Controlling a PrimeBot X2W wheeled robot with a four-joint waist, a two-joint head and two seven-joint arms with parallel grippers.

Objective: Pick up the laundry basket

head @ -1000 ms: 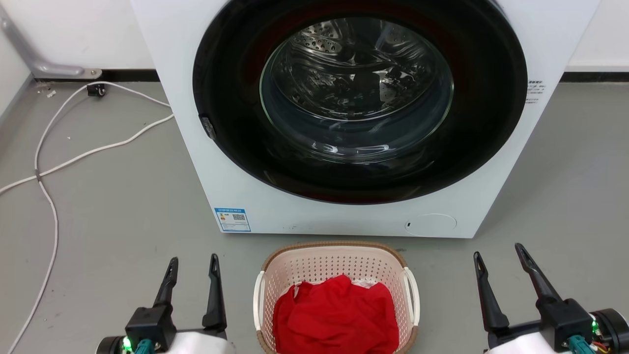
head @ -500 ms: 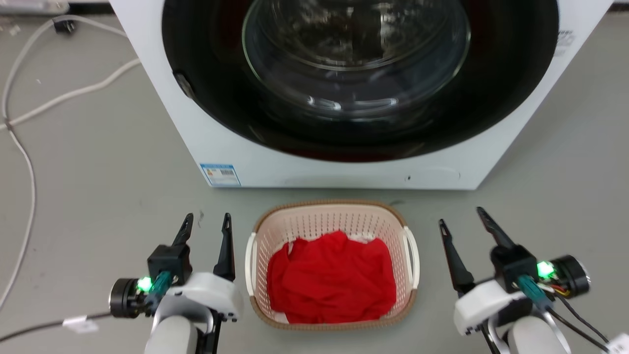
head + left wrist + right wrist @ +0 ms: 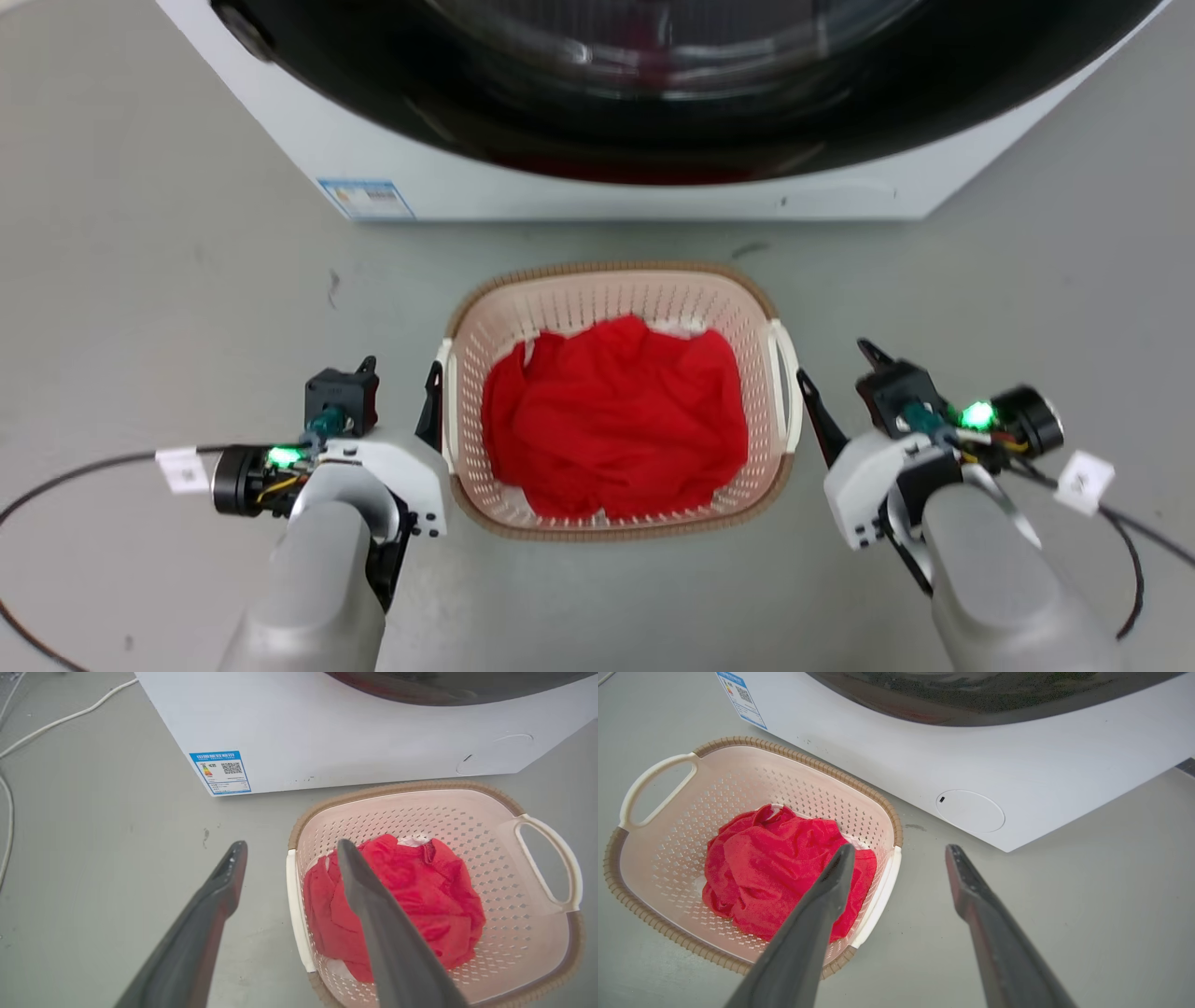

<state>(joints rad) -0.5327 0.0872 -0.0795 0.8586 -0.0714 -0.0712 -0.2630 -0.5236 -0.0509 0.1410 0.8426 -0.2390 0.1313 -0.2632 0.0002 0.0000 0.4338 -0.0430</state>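
Laundry basket (image 3: 611, 273): is sitting upright on the grey floor (image 3: 140, 280), right in front of the washing machine (image 3: 560, 191) with a small gap, between the two grippers.
Basket contents: a crumpled red cloth (image 3: 616, 420) is filling the bottom; a bit of white fabric (image 3: 412, 841) is peeking out at its far edge.
Basket handles: white left handle (image 3: 447, 392) and white right handle (image 3: 782, 378) are facing one gripper each.
Left gripper (image 3: 402, 364): is hanging just beside the left handle, jaws spread wide and holding nothing. In the left wrist view the handle is showing in the gap between the fingers. Can't tell if there is contact.
Right gripper (image 3: 833, 360): is hanging just beside the right handle, jaws likewise wide and holding nothing. Its inner finger is pointing at the handle; contact not clear.
Washing machine: white front is facing the robot, with a dark round door (image 3: 653, 93), a blue label (image 3: 366, 198) at its lower left corner and a round cover (image 3: 970, 811) low on its right.
Cables: a black cable (image 3: 56, 481) with a white tag (image 3: 182, 469) is trailing from the left arm; a white cable (image 3: 60, 718) is lying on the floor left of the machine.
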